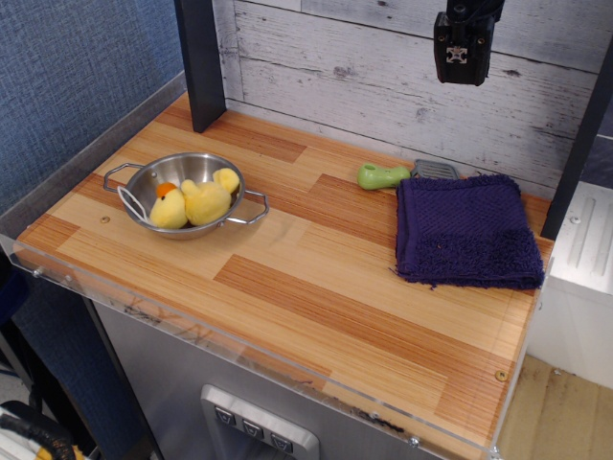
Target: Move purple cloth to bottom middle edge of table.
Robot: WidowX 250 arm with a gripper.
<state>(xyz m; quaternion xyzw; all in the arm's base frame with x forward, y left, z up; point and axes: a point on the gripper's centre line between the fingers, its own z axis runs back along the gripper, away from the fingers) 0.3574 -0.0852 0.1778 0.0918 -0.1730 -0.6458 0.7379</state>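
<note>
Pincer [465, 50] hangs high against the back wall, holding nothing; jaw state cannot be read. Purple cloth [467, 230] lies flat almost straight below it, slightly nearer the camera. Target bench [316, 287] front-middle edge lies below-left. Judgement: descend first.

At the top right of the frame your hand [464, 59] is cut off by the upper edge, its fingers too dark to read. The purple cloth [466, 230] hides at most a small part of the grey utensil [436, 170] behind it.
</note>
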